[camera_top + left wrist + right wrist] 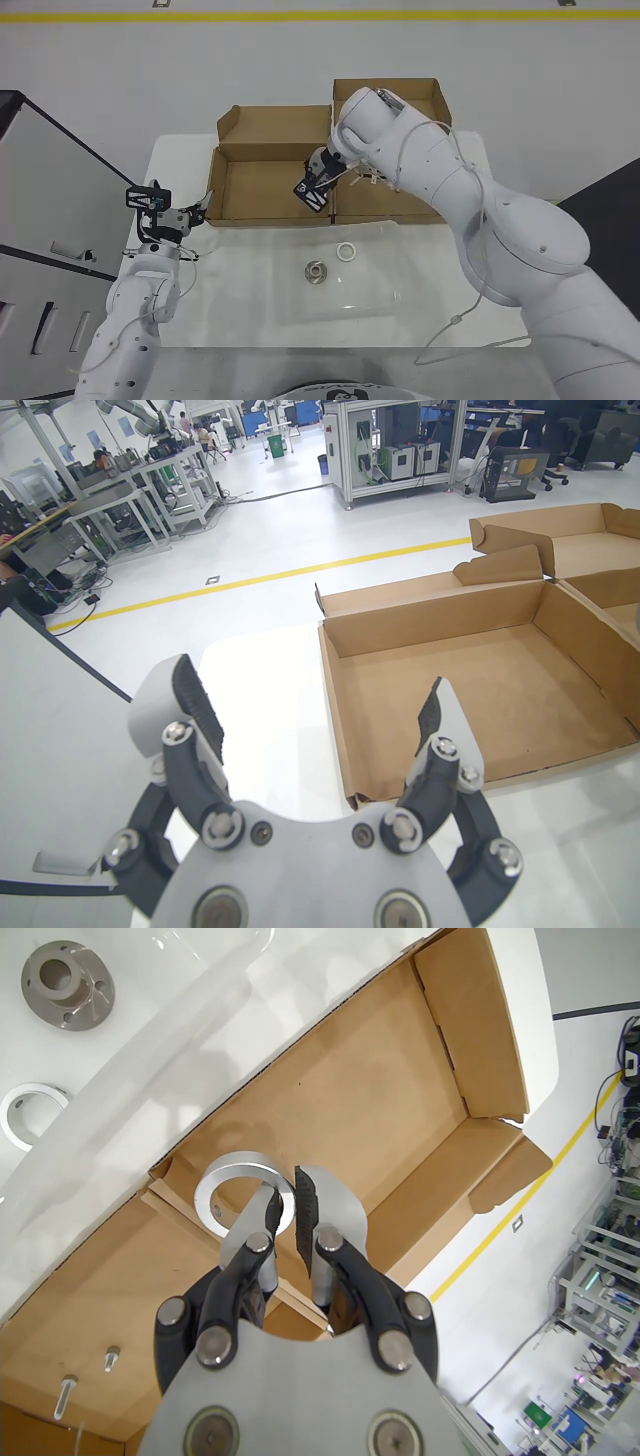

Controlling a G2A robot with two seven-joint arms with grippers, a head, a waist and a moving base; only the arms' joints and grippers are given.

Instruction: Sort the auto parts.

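Ring (240, 1162) gripped by right claw (287, 1198), one finger through hole. Held over near corner of empty box (380, 1093), just beside wall shared with bolt box (100, 1278). Release spot judged straight below. Left claw (315, 695) spread wide, nothing held, at tabletop (250, 300) edge beside empty box.

Flange (315, 270) and ring (347, 251) near 2 cardboard boxes (255, 190)

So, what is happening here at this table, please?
The robot is sorting metal parts into boxes. Its right hand is shut on a silver ring, held over the left box near where it meets the right box, in which two bolts lie. A flanged part and another ring lie on the table. The left hand is open, empty, beside the left box.
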